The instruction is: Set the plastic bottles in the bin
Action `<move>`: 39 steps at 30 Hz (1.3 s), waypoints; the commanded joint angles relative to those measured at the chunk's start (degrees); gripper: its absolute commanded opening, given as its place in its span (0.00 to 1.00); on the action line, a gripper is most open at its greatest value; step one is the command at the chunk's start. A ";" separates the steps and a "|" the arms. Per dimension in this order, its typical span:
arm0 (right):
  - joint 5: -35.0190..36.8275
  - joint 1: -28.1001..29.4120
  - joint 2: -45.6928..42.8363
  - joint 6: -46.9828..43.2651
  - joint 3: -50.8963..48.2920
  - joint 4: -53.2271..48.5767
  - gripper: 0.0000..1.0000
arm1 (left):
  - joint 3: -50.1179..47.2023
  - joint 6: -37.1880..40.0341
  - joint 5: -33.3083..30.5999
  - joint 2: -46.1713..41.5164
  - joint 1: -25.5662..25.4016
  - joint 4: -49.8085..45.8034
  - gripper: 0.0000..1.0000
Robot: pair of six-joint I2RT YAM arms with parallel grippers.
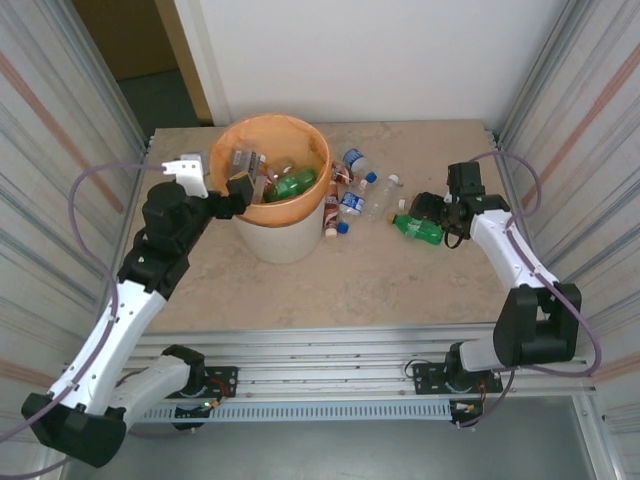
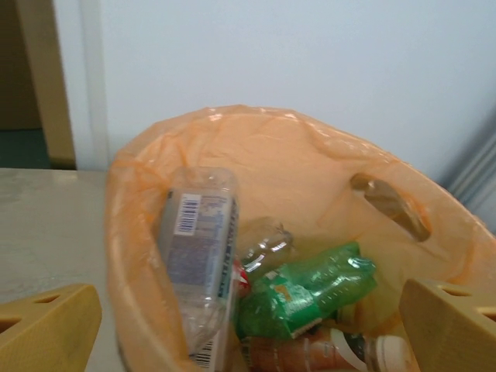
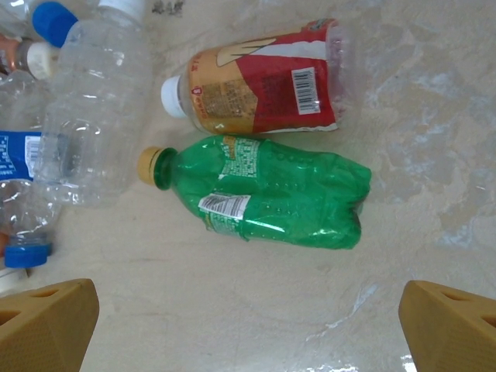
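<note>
The bin (image 1: 282, 243) is an off-white bucket with an orange bag liner, standing at the back left of the table. Inside it lie a clear bottle (image 2: 198, 256), a green bottle (image 2: 310, 288) and a brownish bottle (image 2: 298, 355). My left gripper (image 1: 240, 190) hangs open over the bin's left rim with nothing between its fingers (image 2: 46, 325). On the table lies another green bottle (image 3: 271, 198) with a yellow cap, next to a red-labelled bottle (image 3: 263, 77). My right gripper (image 1: 436, 212) is open just above the green bottle (image 1: 418, 230), apart from it.
More bottles lie in a cluster (image 1: 352, 195) right of the bin, among them a clear one (image 3: 97, 116) and a blue-labelled one (image 3: 15, 178). Ribbed walls close in both sides. The near half of the table (image 1: 350, 285) is bare.
</note>
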 commanded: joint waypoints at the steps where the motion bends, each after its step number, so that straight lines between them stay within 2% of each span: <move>1: -2.74 -0.62 3.04 -4.05 3.54 0.86 0.98 | -3.11 -2.24 -6.93 -3.23 0.03 4.74 0.99; 6: -3.68 -0.58 7.19 -7.14 5.24 2.06 0.98 | -5.90 -2.59 -11.46 -7.08 0.72 4.55 0.99; 12: -4.44 -0.59 11.10 -9.27 6.64 3.86 0.98 | -8.33 -4.09 -13.95 -10.59 1.74 5.02 0.99; 23: -7.81 -0.59 16.57 -11.26 8.54 4.54 1.00 | -10.35 -6.38 -14.24 -11.03 2.76 7.15 0.99; 30: -7.40 -0.62 20.66 -11.88 9.47 4.88 0.99 | -10.12 -6.46 -13.41 -10.54 3.35 7.02 0.99; 39: -7.56 -0.22 21.12 -10.92 8.04 3.75 1.00 | -10.79 -7.14 -13.29 -10.24 3.59 7.17 0.99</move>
